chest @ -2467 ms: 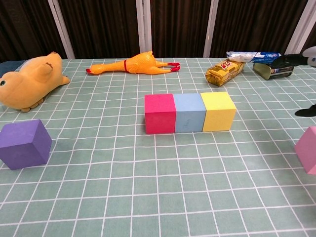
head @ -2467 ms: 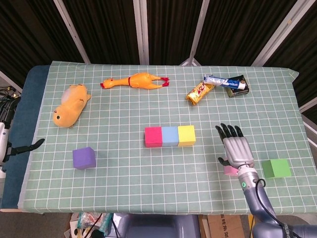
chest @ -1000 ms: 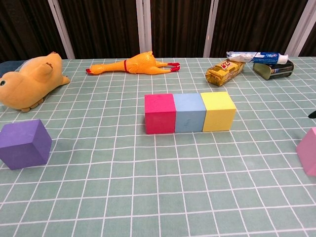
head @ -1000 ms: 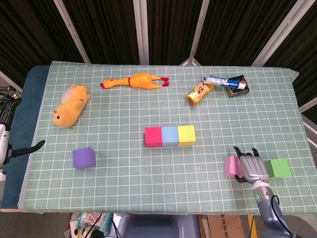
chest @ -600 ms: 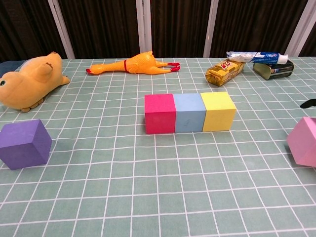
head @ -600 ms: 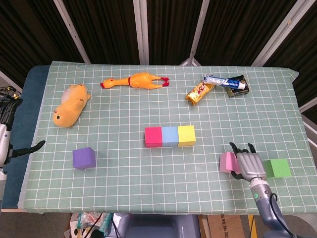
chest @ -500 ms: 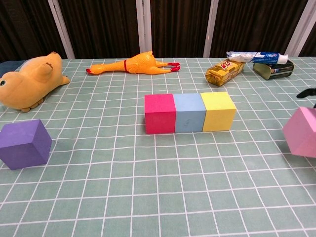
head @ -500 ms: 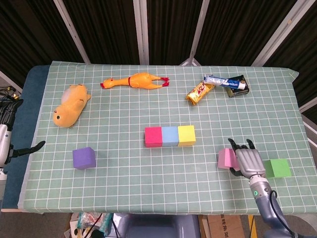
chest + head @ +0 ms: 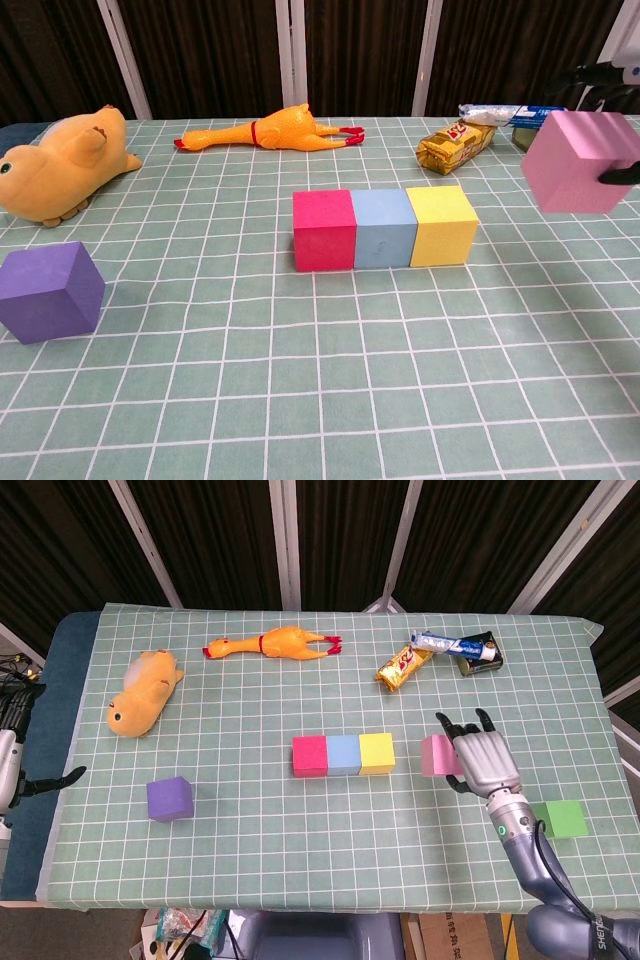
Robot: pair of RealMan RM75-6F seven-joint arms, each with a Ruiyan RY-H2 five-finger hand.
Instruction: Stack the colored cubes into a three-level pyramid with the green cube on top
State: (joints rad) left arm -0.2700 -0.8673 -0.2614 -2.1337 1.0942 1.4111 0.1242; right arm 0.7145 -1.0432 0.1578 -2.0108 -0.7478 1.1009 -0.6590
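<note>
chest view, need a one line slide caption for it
Pink cube held in the air by the right hand, right of the red, blue, yellow base row.

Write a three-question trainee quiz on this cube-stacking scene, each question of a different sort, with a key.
1. True or false: the right hand holds the pink cube lifted clear of the table.
2. Which cube sits in the middle of the row of three? A) red cube B) light blue cube C) yellow cube
3. Fill in: the green cube lies near the table's ____ edge, seen from the head view.

Key: 1 true; 2 B; 3 right
</note>
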